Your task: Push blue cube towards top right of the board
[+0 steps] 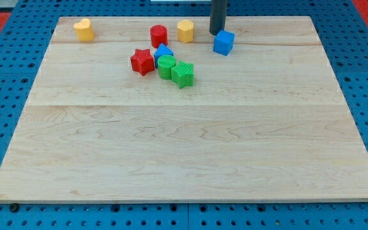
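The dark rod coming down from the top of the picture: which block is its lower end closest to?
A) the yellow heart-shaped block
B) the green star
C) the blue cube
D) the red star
C: my tip sits just to the upper left of the blue cube, right at its edge, while the red star, green star and yellow heart-shaped block all lie farther toward the view's left.

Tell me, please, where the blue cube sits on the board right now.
The blue cube sits near the view's top, slightly right of centre, just below-right of my tip, with the yellow hexagonal block to its left.
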Robot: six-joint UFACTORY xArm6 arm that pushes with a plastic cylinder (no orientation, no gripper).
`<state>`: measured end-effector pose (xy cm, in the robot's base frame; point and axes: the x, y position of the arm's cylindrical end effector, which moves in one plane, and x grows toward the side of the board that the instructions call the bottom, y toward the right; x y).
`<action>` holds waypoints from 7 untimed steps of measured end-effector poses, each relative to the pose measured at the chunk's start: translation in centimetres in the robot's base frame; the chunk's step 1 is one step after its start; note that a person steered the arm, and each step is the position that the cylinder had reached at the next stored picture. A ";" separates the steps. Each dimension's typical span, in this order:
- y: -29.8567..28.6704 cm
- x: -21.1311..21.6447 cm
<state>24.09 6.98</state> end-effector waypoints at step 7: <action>10.2 15.9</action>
<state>40.00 17.15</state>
